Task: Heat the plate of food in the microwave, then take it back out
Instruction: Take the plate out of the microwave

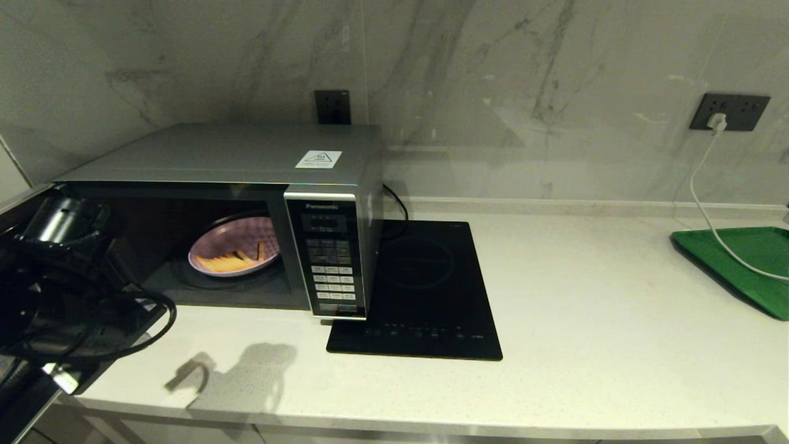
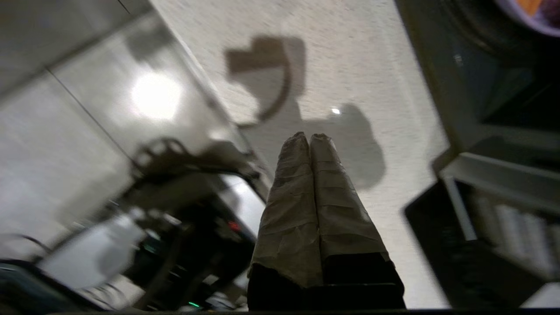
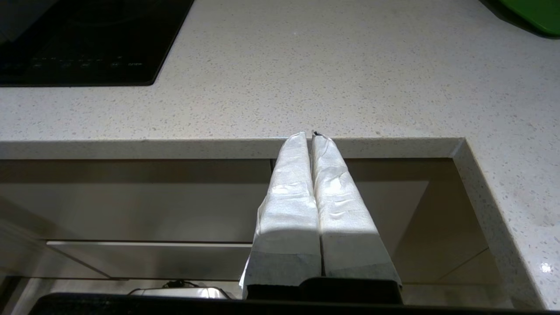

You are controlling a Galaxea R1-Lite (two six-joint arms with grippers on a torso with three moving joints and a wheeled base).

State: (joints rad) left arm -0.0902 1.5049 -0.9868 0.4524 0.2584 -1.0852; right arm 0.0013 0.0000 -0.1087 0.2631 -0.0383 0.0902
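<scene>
The silver-grey microwave (image 1: 246,154) stands at the counter's back left with its cavity in plain sight; its door looks swung out to the left, mostly hidden behind my left arm (image 1: 55,290). Inside, on the turntable, sits the lilac plate of food (image 1: 234,250) with orange-yellow fries. A sliver of the plate (image 2: 536,15) shows in the left wrist view. My left gripper (image 2: 310,135) is shut and empty, over the counter in front of the microwave's opening. My right gripper (image 3: 308,134) is shut and empty, low at the counter's front edge, outside the head view.
A flat black induction hob (image 1: 425,290) lies right of the microwave's keypad panel (image 1: 330,259). A green tray (image 1: 739,265) sits at the far right, with a white cable (image 1: 703,197) running across it from a wall socket. White counter (image 1: 585,320) spreads between them.
</scene>
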